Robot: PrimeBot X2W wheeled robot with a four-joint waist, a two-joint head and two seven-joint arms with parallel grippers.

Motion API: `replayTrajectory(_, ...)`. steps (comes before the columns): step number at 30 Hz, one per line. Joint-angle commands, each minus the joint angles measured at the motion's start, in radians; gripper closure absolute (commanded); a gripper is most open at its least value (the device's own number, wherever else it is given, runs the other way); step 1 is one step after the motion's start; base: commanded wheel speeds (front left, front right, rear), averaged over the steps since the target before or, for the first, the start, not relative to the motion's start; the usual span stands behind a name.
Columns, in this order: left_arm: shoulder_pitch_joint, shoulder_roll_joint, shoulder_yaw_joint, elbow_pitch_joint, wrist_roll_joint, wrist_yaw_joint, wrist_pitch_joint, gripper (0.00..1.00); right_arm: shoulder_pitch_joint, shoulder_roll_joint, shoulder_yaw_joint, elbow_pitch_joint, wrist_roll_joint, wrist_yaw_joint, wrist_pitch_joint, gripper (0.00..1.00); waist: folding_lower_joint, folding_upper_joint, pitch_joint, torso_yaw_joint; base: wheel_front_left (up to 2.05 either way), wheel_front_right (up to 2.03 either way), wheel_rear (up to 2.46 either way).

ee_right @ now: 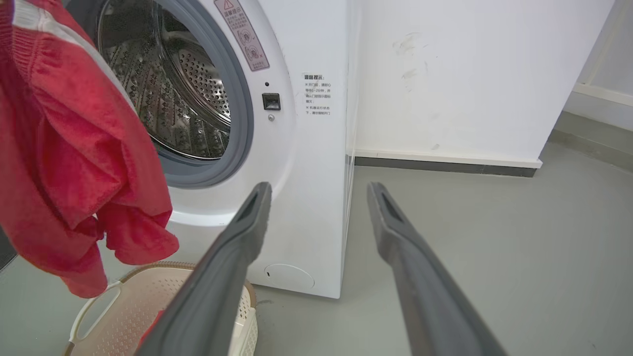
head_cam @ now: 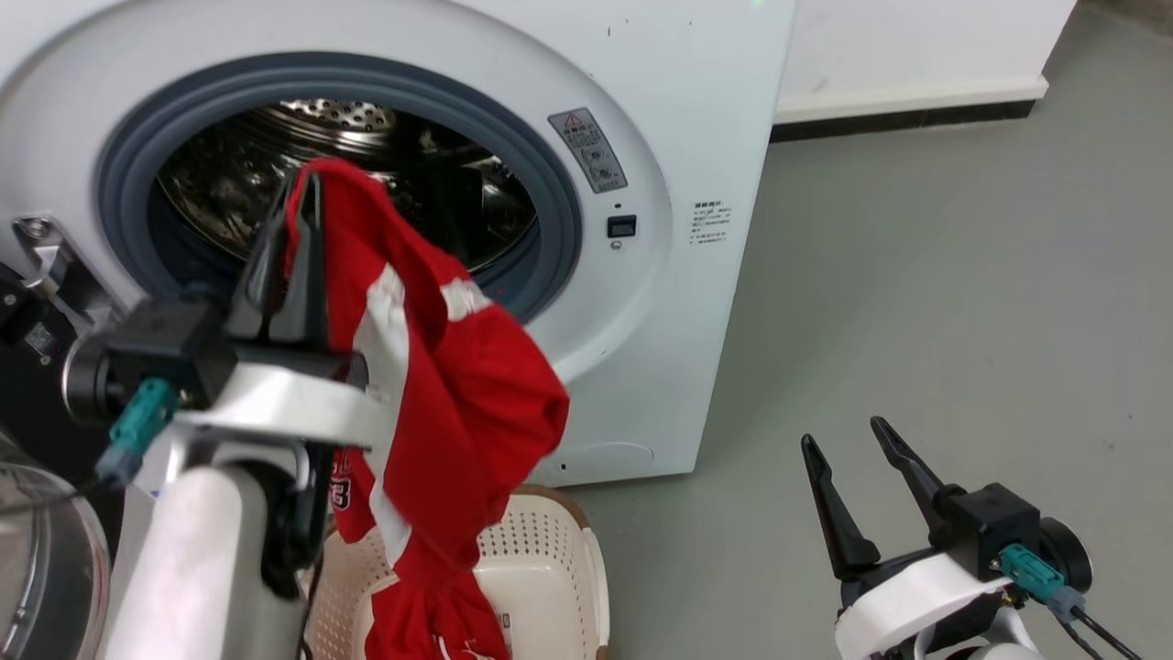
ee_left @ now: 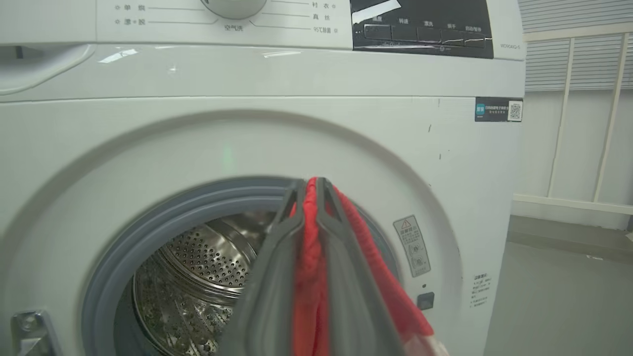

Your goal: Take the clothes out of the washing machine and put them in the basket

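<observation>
since my left gripper is clamped on a fold of the red garment, tips together with cloth pinched between them, the next move turns on one relation: the basket is below the load, not beside it.

- grip point sits in front of the washing machine opening, within the grey ring's outline in the head view.
- garment hangs from my tips, long axis vertical, passing my wrist and bunching to the right.
- right wrist view puts the hem just above the basket, apart from it, over the end with the handle cut-out rather than the middle.
- more red cloth lies in the basket. from the head view i can't tell where one piece ends and the other starts.

judgement: the left arm owns this, it's the one over the basket. right gripper has its fingers apart, empty, low over bare floor, well apart from both. i'd shift a little toward the basket's middle, lower, then release.

edges to mind:
- the machine front, close behind the basket
- the glass door on my left
- the rim under the hem

risk: the cloth lands on that rim and slides out. open room is to the right. drum looks empty where visible; its lower part is hidden.
</observation>
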State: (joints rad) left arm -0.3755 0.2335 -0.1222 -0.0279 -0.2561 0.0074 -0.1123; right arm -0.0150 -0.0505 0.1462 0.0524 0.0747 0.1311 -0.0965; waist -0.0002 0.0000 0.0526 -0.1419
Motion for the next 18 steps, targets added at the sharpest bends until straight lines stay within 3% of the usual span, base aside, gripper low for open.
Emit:
replayTrajectory(1,0.040,-0.010,0.001,-0.021,-0.005,0.011,0.007,1.00,0.002,0.001,-0.001,-0.002,0.004,-0.001,-0.004,0.00,0.0002,0.0000,0.014,-0.004,0.00,0.00,0.00)
replayTrajectory(6,0.190,-0.044,-0.005,-0.037,-0.025,0.051,0.012,1.00,-0.022,0.001,0.006,0.005,0.014,-0.001,-0.017,0.00,0.0002,0.0000,0.057,-0.017,0.00,0.00,0.00)
replayTrajectory(10,0.274,-0.077,-0.011,0.070,-0.059,0.057,-0.010,1.00,-0.043,0.001,0.006,0.014,0.022,-0.001,-0.028,0.00,0.0002,0.0000,0.100,-0.017,0.00,0.00,0.00)
replayTrajectory(18,0.184,-0.119,-0.002,0.547,-0.151,-0.032,-0.099,1.00,-0.109,0.001,0.015,0.017,0.010,-0.001,-0.038,0.00,0.0002,0.0000,0.205,0.004,0.00,0.00,0.00)
